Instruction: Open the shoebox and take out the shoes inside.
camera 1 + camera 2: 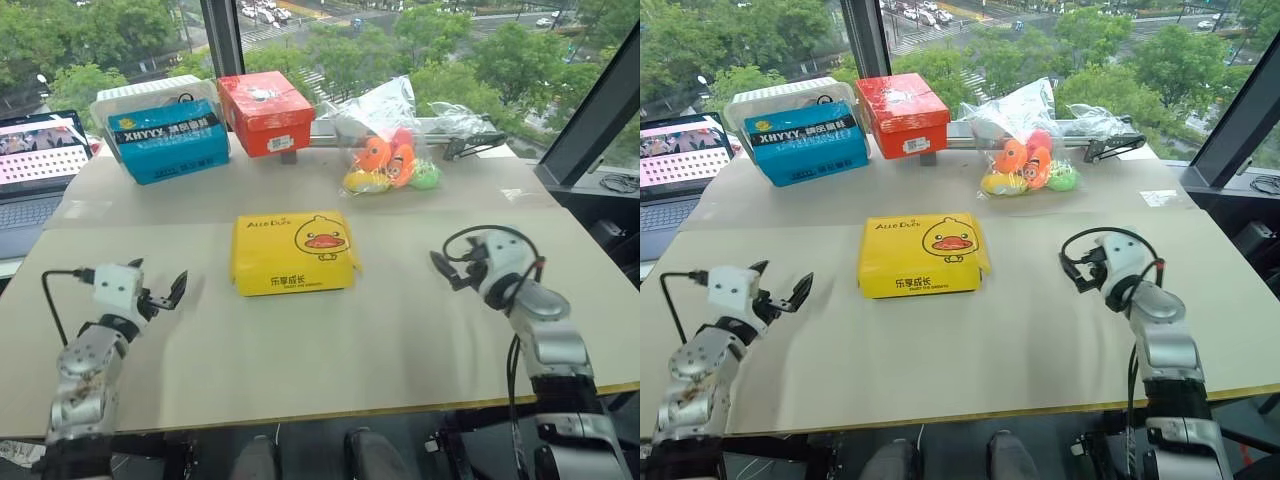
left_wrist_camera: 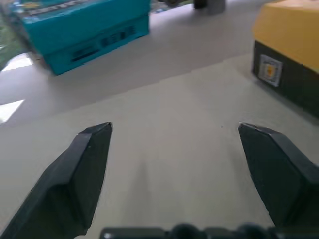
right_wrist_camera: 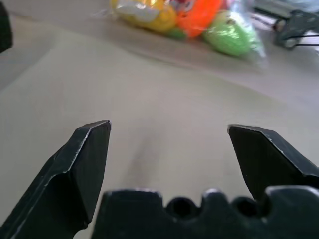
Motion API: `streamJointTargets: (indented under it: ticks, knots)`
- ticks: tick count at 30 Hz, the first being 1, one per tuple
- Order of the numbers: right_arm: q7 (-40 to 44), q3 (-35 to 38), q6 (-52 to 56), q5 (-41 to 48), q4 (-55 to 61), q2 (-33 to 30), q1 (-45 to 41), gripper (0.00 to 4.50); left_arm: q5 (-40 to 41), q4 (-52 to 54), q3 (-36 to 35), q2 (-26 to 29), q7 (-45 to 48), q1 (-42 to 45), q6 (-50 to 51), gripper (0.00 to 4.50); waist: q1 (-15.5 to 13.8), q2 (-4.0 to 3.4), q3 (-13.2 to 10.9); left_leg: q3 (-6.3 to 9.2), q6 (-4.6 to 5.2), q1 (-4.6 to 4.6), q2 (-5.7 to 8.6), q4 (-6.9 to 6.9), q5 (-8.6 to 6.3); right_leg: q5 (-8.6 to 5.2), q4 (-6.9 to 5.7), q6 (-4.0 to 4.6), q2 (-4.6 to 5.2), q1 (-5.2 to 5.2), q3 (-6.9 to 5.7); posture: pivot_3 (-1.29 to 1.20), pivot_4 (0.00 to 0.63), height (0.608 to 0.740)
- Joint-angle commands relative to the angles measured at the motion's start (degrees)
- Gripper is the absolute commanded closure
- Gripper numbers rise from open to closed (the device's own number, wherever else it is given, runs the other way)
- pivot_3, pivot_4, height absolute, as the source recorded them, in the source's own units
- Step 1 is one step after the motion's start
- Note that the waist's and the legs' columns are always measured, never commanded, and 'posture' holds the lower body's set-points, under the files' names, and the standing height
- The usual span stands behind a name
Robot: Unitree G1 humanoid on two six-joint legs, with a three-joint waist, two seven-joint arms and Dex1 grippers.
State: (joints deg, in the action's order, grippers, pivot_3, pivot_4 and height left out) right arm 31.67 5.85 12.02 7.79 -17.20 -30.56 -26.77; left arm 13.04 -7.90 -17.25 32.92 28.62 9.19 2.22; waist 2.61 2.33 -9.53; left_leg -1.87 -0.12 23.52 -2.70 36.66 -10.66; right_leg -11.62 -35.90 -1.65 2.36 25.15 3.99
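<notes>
While the left gripper (image 1: 160, 290) hovers wide open and empty over the table (image 1: 330, 340), the closed yellow shoebox (image 1: 292, 252) lies flat between both arms, and the right gripper (image 1: 452, 268) is equally spread, holding nothing

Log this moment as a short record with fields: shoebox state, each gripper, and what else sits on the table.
shoebox: yellow duck lid shut, lying flat mid-table
shoes: not visible, lid on
left gripper: open, empty, apart from the shoebox on its left
right gripper: open, empty, apart from the shoebox on its right
far edge: blue box, red-orange box, bag of toys
far left: laptop
</notes>
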Motion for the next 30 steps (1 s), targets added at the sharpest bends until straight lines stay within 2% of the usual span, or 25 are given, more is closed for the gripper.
streamJointTargets:
  ticks: [1,6,8,10,15,17,20,25,28,30]
  knots:
    - [3.4,-1.6,-4.5,-1.4,-6.6,-1.1,-5.8,1.47,-2.8,-6.1,2.0,3.0,3.0,5.0,-4.7,1.79,0.1,0.00,0.0,0.00,0.00,0.01,0.00,0.00,0.00,0.01,0.01,0.00,0.00,0.00,0.01,0.00,0.150,0.740]
    - [4.0,-5.2,-11.0,-4.5,-20.6,2.4,-14.7,3.21,-7.5,-19.2,6.6,3.3,4.3,14.6,-10.8,3.78,0.1,0.00,0.0,-0.02,0.01,-0.05,0.01,0.04,0.01,0.06,-0.02,-0.05,0.01,-0.04,0.01,0.00,0.150,0.740]
    - [3.7,-6.2,-13.8,-5.5,-26.7,4.7,-18.7,3.84,-9.9,-24.1,9.3,2.1,4.3,18.6,-13.5,4.42,0.1,0.01,0.0,-0.01,0.01,-0.09,0.01,0.05,0.02,0.06,-0.06,-0.05,0.00,-0.06,0.01,0.00,0.150,0.740]
    - [3.6,-6.3,-15.7,-5.9,-31.8,6.8,-21.8,4.35,-11.7,-28.0,11.2,0.9,3.6,21.3,-16.2,4.50,0.1,0.01,0.0,-0.01,0.03,-0.08,0.02,0.08,0.04,0.12,-0.09,-0.03,-0.01,-0.05,0.01,0.00,0.150,0.740]
    - [4.0,-7.7,-20.1,-7.1,-41.6,13.1,-27.4,4.35,-20.8,-37.3,20.0,-3.2,0.1,25.5,-23.2,4.50,0.1,0.00,0.0,-0.01,0.03,-0.04,0.03,0.06,0.02,0.33,-0.08,0.29,0.00,-0.05,0.02,0.00,0.150,0.740]
    - [4.6,-8.2,-20.8,-7.6,-43.3,14.7,-28.4,4.35,-22.2,-39.2,21.7,-5.1,-0.6,26.8,-24.3,4.50,-0.2,-0.01,0.0,0.00,0.07,-0.01,0.03,0.05,-0.01,0.34,-0.08,0.31,0.01,-0.05,0.01,0.00,0.150,0.740]
    - [10.2,-8.3,-18.7,-5.9,-40.6,16.5,-27.6,4.35,-21.6,-38.2,23.1,-7.9,1.2,27.4,-25.8,4.50,-0.8,-0.03,0.0,0.02,0.07,-0.01,0.10,0.05,-0.01,0.33,-0.12,0.29,0.10,-0.06,-0.01,0.00,0.150,0.740]
    - [22.0,-11.4,-5.2,-1.1,-19.0,15.8,-17.7,4.35,-18.2,-27.9,23.6,-10.3,5.9,24.1,-22.5,4.50,-1.3,-0.04,0.0,0.03,0.08,0.20,0.17,0.18,-0.02,0.37,-0.01,0.14,0.20,-0.06,-0.01,0.00,0.150,0.740]
    - [24.5,-13.7,5.2,1.5,-2.5,13.5,-11.0,4.35,-14.5,-15.7,24.5,-10.2,10.1,19.9,-15.2,4.50,-1.4,-0.05,0.0,0.06,0.10,0.27,0.14,0.18,-0.10,0.36,-0.10,0.13,0.17,0.04,-0.03,0.00,0.150,0.740]
    - [25.1,-14.6,11.1,2.5,6.2,11.6,-7.7,4.35,-12.7,-6.6,27.0,-8.0,16.0,16.8,-8.4,4.50,-1.4,-0.05,0.0,0.07,0.07,0.30,0.10,0.17,-0.12,0.35,-0.15,0.15,0.12,0.12,-0.03,0.00,0.150,0.740]
